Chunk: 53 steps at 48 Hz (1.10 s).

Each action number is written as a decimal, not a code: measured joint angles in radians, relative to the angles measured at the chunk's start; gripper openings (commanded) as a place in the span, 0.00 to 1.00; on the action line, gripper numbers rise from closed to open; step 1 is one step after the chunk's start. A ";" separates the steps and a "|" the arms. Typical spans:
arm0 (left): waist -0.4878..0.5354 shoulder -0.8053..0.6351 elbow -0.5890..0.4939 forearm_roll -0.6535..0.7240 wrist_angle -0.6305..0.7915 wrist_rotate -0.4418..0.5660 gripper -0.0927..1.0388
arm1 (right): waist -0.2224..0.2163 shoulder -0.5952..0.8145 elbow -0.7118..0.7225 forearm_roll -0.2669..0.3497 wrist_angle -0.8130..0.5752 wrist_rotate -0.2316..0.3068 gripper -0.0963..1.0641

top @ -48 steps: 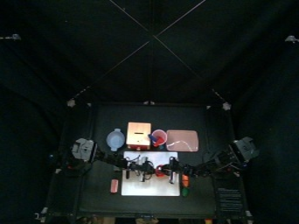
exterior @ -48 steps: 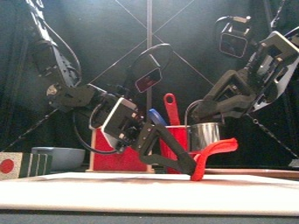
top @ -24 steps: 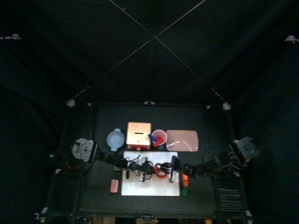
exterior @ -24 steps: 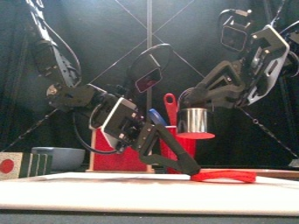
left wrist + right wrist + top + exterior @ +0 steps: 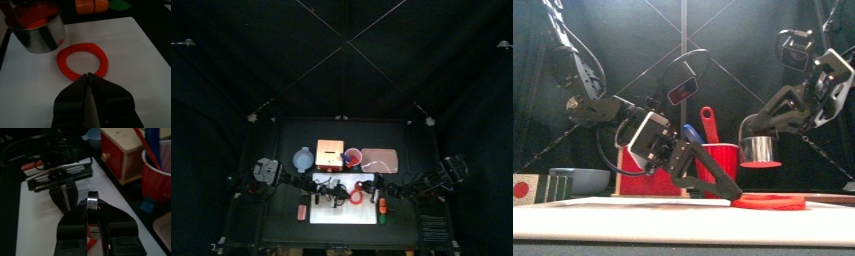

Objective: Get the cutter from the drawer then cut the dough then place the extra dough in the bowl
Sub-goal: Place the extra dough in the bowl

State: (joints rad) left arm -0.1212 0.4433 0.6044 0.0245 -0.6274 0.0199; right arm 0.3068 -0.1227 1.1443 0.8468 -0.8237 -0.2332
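- Has pulled the cutter (image 5: 758,150) off the dough. A second ago had one side of the dough ring (image 5: 770,202) hoisted and tilted against it; half a second ago let that side drop. Now carries the cutter to the right and a little lower, in the air and clear of the ring.
- Grips the cutter's wire handle in the right gripper (image 5: 92,207), jaws clamped on the wire.
- Leaves the ring lying flat on the white cutting board (image 5: 137,55), unmoved over the last half second, right of centre from the front.
- Keeps the left gripper (image 5: 87,80) where it was throughout, jaws pressed together and holding nothing, tips at the ring's left edge. Touching or just above it: cannot tell.
- Carries something red inside the cutter, by the left wrist view. Probably the cut-out round lodged there, though hard to tell from a reflection.
- Meaning for the task: cutting apparently finished and the extra dough freed as one ring. Nothing moved yet to the bowl (image 5: 303,158), standing at the far left, beyond the board and left of the wooden box (image 5: 331,152).
- Next, by judgement: open the left jaws, pinch the ring's thin band and carry it far-left to the bowl. Expect sagging or stretching from a soft loop lifted by one side.
- Worth keeping the cutter off to the right, out of that path.
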 measured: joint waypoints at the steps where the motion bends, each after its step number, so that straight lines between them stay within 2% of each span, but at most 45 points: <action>1: 0.000 -0.003 0.000 0.000 0.000 0.000 0.61 | -0.008 0.000 0.000 0.000 0.011 0.002 0.49; 12: -0.002 -0.023 0.005 0.009 0.002 0.000 0.65 | -0.063 0.020 0.002 -0.005 0.106 0.000 0.58; 21: 0.000 -0.046 0.011 0.017 0.002 0.002 0.65 | -0.066 0.020 0.000 -0.014 0.140 0.002 0.67; 35: 0.017 -0.061 -0.005 0.018 0.017 0.008 0.66 | -0.067 0.006 0.002 -0.046 0.181 0.000 0.69; 41: 0.037 -0.055 -0.051 0.018 0.092 0.006 0.69 | -0.067 -0.021 0.002 -0.077 0.186 0.000 0.69; 53: 0.071 -0.025 -0.163 0.018 0.336 0.006 0.78 | -0.078 -0.084 0.015 -0.123 0.187 0.000 0.69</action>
State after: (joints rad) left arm -0.0506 0.4188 0.4418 0.0430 -0.2915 0.0261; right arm 0.2286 -0.2071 1.1597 0.7240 -0.6366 -0.2332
